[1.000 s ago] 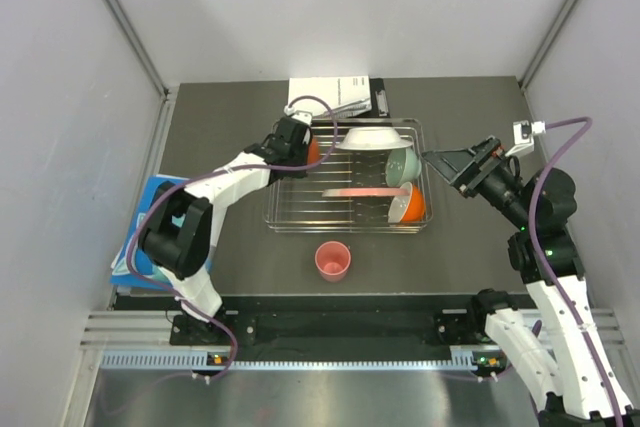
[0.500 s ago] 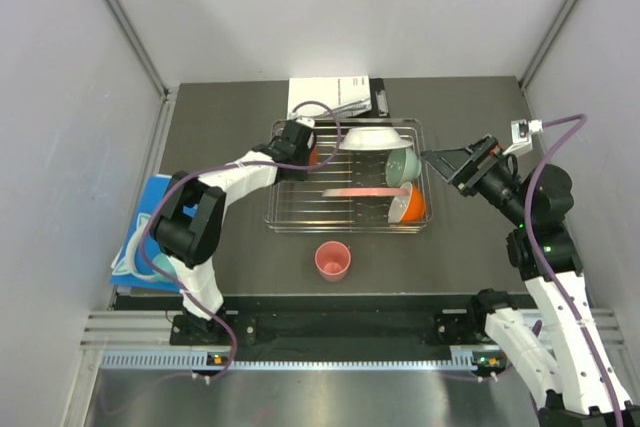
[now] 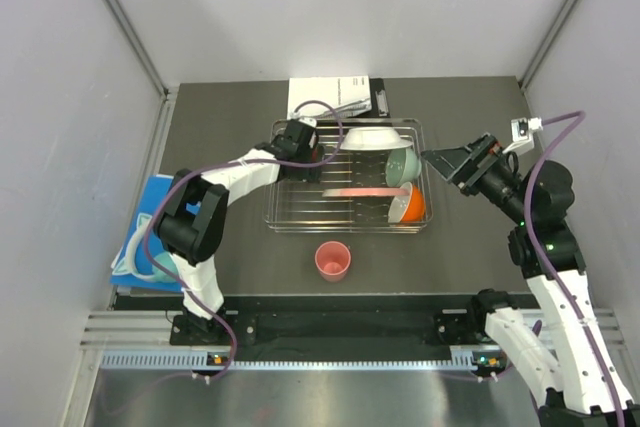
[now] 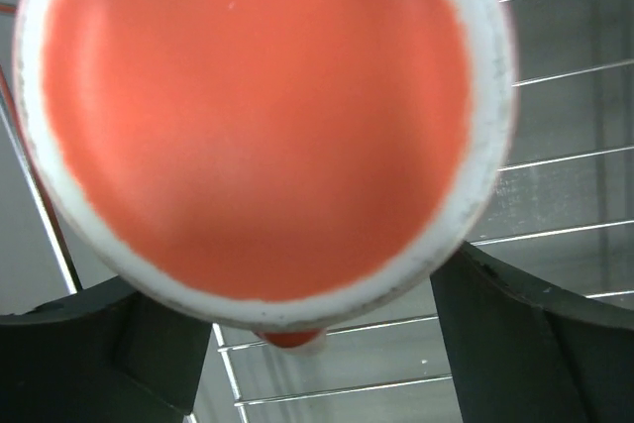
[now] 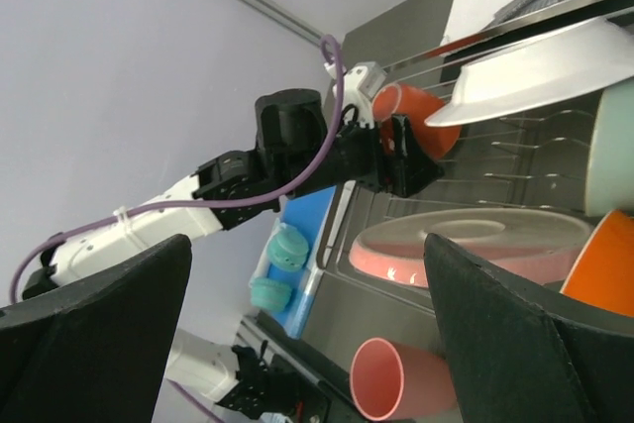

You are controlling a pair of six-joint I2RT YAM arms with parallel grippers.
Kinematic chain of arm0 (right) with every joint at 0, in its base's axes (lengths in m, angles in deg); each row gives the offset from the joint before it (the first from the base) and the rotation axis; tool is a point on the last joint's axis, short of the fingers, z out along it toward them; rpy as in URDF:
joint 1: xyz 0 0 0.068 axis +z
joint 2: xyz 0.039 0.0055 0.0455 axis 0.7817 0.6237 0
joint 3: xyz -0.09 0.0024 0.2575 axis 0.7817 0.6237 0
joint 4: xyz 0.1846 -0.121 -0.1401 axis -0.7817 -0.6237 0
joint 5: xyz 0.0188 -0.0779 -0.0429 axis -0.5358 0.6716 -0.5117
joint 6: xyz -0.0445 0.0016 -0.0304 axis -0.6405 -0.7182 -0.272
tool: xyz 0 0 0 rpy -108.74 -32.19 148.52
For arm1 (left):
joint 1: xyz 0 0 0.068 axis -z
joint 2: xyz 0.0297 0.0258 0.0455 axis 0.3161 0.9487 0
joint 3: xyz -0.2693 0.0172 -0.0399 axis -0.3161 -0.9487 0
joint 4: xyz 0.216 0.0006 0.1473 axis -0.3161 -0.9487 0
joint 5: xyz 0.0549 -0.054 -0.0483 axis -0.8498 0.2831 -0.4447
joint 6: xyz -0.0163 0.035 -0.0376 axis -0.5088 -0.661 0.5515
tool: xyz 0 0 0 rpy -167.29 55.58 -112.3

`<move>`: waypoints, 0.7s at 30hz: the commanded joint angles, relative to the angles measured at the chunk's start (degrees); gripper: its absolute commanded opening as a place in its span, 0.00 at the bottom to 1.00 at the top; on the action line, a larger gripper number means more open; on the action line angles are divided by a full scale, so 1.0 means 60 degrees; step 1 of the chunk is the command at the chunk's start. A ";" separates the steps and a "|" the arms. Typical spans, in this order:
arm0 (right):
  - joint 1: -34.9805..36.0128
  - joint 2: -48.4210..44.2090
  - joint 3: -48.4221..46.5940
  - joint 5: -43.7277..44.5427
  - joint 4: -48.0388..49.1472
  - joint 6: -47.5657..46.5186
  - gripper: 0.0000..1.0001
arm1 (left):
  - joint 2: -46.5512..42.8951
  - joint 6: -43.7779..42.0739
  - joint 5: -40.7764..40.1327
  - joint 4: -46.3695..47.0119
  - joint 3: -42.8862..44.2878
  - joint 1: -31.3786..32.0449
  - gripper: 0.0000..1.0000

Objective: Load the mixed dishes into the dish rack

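Left wrist view: the orange mug (image 4: 258, 116) filled most of the picture, a round orange face ringed by a pale rim, with the wires of the dish rack (image 4: 555, 158) behind it. My left jaws stood spread wide, one finger at each lower corner and the mug between them; I could make out no grip on it.

In the top external view the mug sat at the rack's far left corner, mostly hidden by my left jaws. Elsewhere in the rack, the white bowl (image 3: 370, 137) leaned along the far side and the mint-green bowl (image 3: 403, 165) sat tipped by the right side. The pink plate (image 3: 355, 192) stood on edge across the middle, and the orange bowl (image 3: 408, 205) lay tipped at the near right corner. The pink cup (image 3: 333, 260) sat on the desk (image 3: 230, 257) near the rack's near side, apart from it.

My right jaws hung wide open and empty toward the desk's right edge, beside the rack and clear of it.
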 commanded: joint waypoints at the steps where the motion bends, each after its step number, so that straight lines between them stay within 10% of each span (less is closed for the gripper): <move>1: -0.0072 0.0279 -0.1254 0.0643 -0.1138 -0.1606 1.00 | -0.0735 0.0097 0.0031 -0.0215 0.0380 -0.0075 0.90; 9: 0.1960 0.0778 -0.2486 0.3350 -0.3647 -0.3678 1.00 | -0.2767 0.0625 0.0675 -0.1517 0.0995 -0.0090 0.94; 21: 1.1802 0.4891 -0.4373 0.9153 -0.5229 -0.3911 1.00 | -0.5876 -0.2948 0.3327 -0.3583 0.3794 -0.0324 0.98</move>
